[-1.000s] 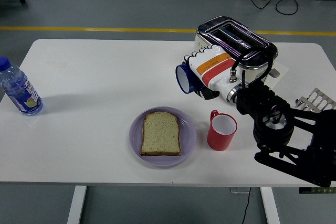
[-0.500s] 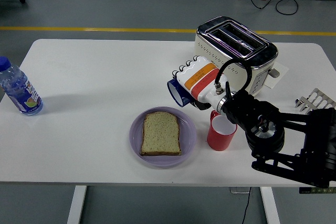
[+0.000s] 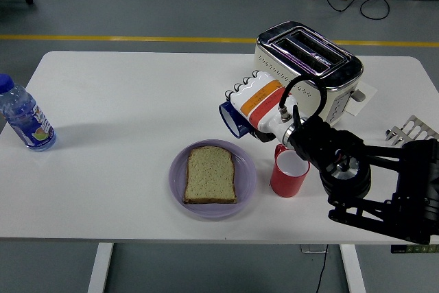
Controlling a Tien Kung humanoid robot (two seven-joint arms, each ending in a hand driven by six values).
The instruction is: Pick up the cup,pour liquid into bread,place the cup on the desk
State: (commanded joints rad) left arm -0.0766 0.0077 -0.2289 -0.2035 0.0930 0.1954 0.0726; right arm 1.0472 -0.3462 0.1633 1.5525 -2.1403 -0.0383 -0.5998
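We see our right hand (image 3: 252,105) reaching in from the right, its white fingers (image 3: 241,93) curled around a blue cup (image 3: 233,120) that lies tipped on its side, mouth turned toward the left. The cup sits under and in front of the fingers, gripped between them and the palm (the thumb is hidden, so we cannot say how it presses). The hand holds the cup above the table (image 3: 123,101), just beyond the far right rim of the purple plate (image 3: 177,178). On that plate lies a slice of bread (image 3: 210,175), below and to the left of the fingers and apart from the cup. Whether anything is coming out of the cup we cannot tell from this angle.

A red cup (image 3: 289,171) stands upright right of the plate, below the wrist. A toaster (image 3: 309,60) stands behind the hand, close to the knuckles. Far to the left of the fingers, a water bottle (image 3: 25,116) stands near the table's edge.
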